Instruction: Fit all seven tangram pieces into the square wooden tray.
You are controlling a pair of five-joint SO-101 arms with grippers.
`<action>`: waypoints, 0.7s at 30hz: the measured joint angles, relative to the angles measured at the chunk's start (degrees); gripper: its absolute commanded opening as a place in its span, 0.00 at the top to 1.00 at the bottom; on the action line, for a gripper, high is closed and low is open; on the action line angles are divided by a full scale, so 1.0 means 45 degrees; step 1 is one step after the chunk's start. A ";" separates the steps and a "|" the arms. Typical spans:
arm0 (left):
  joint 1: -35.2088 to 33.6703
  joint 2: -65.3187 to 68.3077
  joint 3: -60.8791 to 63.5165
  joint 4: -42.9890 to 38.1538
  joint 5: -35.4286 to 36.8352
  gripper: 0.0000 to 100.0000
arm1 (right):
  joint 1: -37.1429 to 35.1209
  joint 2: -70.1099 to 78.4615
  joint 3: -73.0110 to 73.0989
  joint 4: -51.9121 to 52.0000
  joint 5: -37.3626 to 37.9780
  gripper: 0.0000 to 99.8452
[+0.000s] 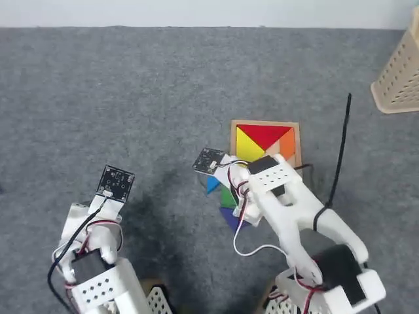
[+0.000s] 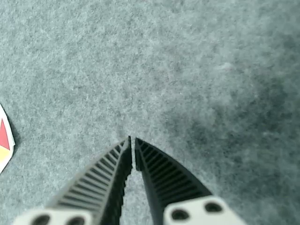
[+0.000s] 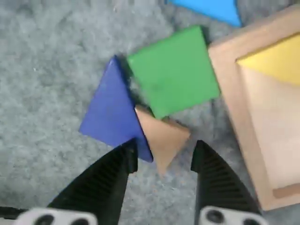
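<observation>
high view: wooden tray (image 1: 265, 122) holds red triangle (image 1: 265, 134), yellow triangle (image 1: 245, 147); green square (image 1: 227, 196), blue triangle (image 1: 230, 219) loose on table (image 1: 131, 78) at tray's 7 o'clock.
left wrist view: left pincer (image 2: 132, 140) pressed together over table.
right wrist view: right pincer (image 3: 165, 147) spread, straddling tan triangle (image 3: 163, 136) beside blue triangle. step: grasping tan triangle; next likely close, lift, carry to tray's open space.

The cloth (image 1: 131, 85) is grey, matt and fuzzy, like felt. The tray (image 3: 232, 103) is pale, smooth bare wood; the green piece (image 3: 173, 70) wears smooth matt paint. The right gripper (image 3: 165, 147) has black, ribbed, matt plastic fingers.
</observation>
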 measured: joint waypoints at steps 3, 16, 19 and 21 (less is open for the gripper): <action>0.0000 0.0000 0.0000 0.0000 0.0000 0.99 | -0.0039 0.0430 -0.0156 -0.0020 0.0000 0.83; 0.0000 0.0000 0.0000 0.0000 0.0000 0.99 | 0.0000 0.0156 -0.0488 0.0293 -0.0410 0.99; 0.0000 0.0000 0.0000 0.0000 0.0000 0.99 | 0.0508 -0.1094 -0.0488 0.0840 -0.0410 0.99; 0.0000 0.0000 0.0000 0.0000 0.0000 0.99 | 0.0762 -0.2051 -0.0488 0.1192 -0.0410 0.98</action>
